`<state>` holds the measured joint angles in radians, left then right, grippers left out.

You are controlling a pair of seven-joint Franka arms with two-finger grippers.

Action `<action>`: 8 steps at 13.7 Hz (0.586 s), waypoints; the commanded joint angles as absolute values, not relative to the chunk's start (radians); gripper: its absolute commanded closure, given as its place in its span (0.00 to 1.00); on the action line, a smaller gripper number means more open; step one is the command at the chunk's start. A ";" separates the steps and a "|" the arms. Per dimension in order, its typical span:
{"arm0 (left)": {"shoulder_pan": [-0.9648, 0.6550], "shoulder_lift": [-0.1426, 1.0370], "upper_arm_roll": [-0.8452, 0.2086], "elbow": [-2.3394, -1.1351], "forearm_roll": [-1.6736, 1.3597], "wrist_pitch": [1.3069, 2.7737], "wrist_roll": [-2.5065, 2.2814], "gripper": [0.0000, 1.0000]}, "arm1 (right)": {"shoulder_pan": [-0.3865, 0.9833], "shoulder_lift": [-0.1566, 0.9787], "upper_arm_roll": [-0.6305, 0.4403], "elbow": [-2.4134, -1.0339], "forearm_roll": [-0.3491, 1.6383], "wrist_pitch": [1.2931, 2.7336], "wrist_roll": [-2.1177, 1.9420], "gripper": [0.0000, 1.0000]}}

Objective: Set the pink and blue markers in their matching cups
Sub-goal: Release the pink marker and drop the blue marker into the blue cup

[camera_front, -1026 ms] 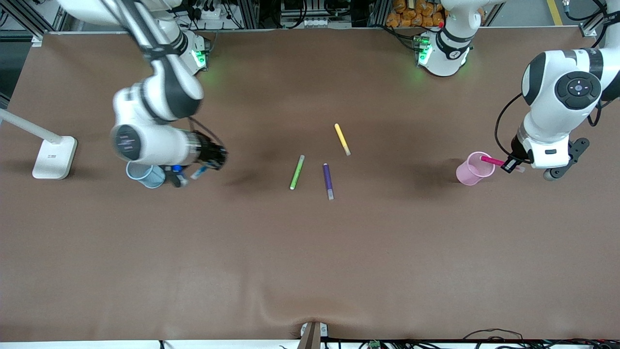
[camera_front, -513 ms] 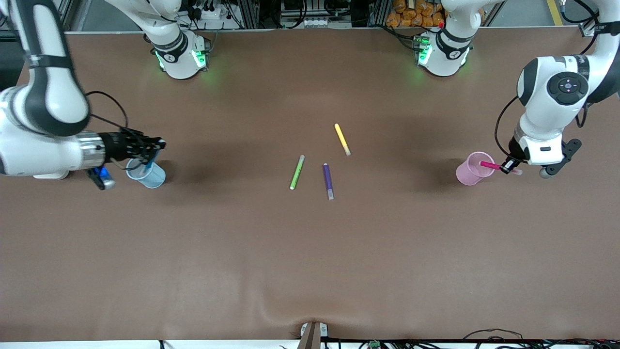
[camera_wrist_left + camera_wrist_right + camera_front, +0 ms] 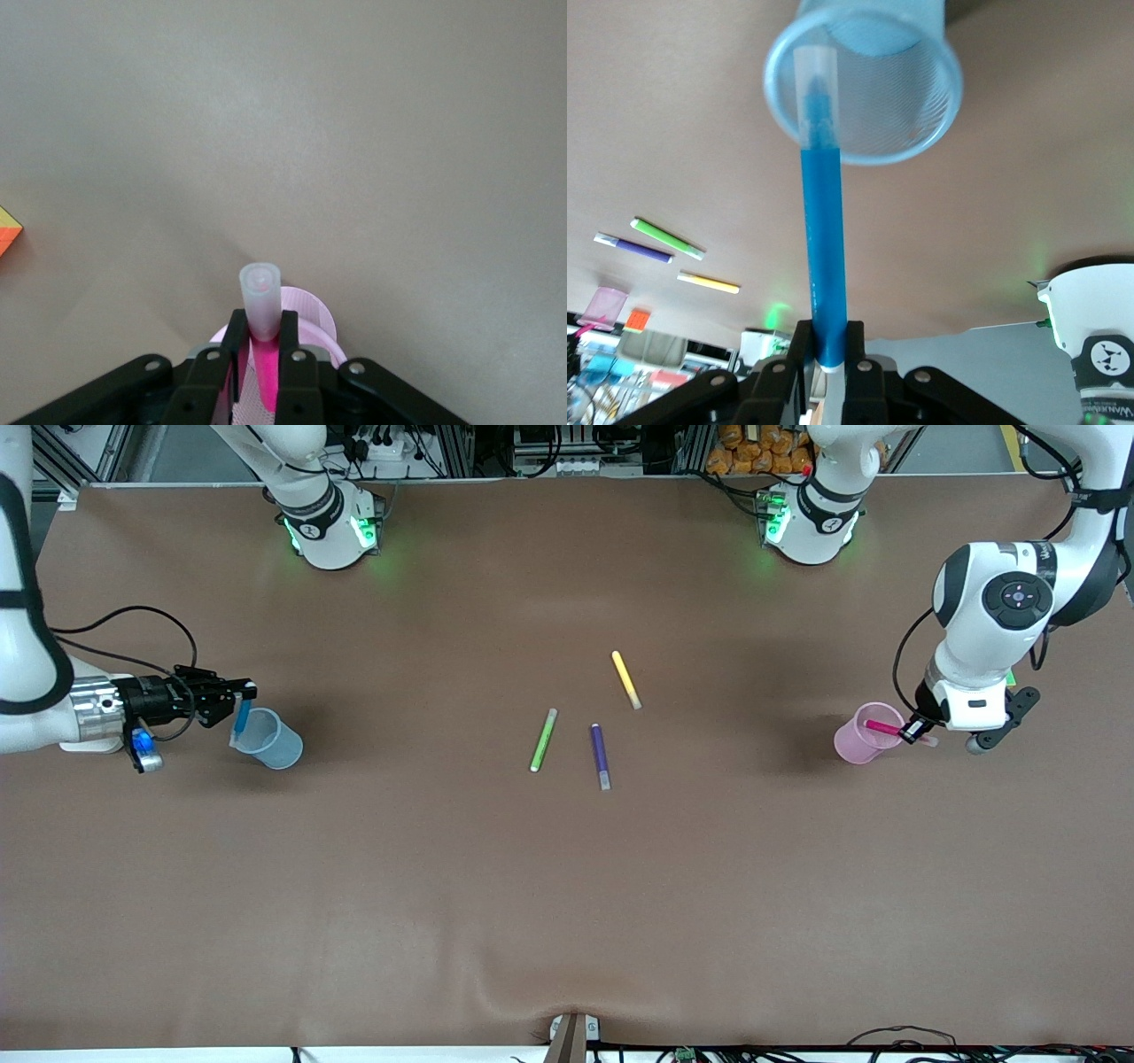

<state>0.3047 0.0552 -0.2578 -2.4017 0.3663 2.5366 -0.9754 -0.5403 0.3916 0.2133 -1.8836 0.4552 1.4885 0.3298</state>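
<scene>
Now — left gripper [image 3: 912, 732] jaws clamp pink marker [image 3: 881, 727], tip in pink cup [image 3: 852, 746] | right gripper [image 3: 241, 693] jaws clamp blue marker [image 3: 239, 722] — over blue cup [image 3: 275, 742]

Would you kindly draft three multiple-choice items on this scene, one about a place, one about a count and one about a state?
1. Where is the blue cup?
A. Toward the right arm's end of the table
B. Beside the pink cup
C. Between the loose markers

2. How many markers lie loose on the table?
A. One
B. Three
C. Five

3. What is the left gripper doing?
A. Standing open over bare table
B. Shut on the pink marker at the pink cup
C. Shut on the yellow marker

Key: 1 A, the blue cup stands by the right gripper, which is shut on the blue marker. 2 B, the green marker, purple marker and yellow marker lie mid-table. 3 B, the left wrist view shows the fingers clamped on the pink marker above the pink cup.
</scene>
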 commanded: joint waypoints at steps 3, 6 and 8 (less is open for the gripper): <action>0.308 0.072 -0.265 -2.407 0.388 2.557 -0.989 1.00 | -0.564 0.403 0.233 -1.914 0.523 1.473 0.327 1.00; 0.307 0.083 -0.267 -2.407 0.388 2.557 -0.989 1.00 | -0.577 0.416 0.233 -1.924 0.523 1.476 0.321 1.00; 0.307 0.087 -0.273 -2.407 0.388 2.557 -0.989 1.00 | -0.578 0.445 0.216 -1.914 0.523 1.480 0.318 1.00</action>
<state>0.3033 0.0858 -0.2618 -2.4018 0.3663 2.5415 -0.9754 -0.5524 0.4262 0.2140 -1.9102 0.4995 1.4793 0.3257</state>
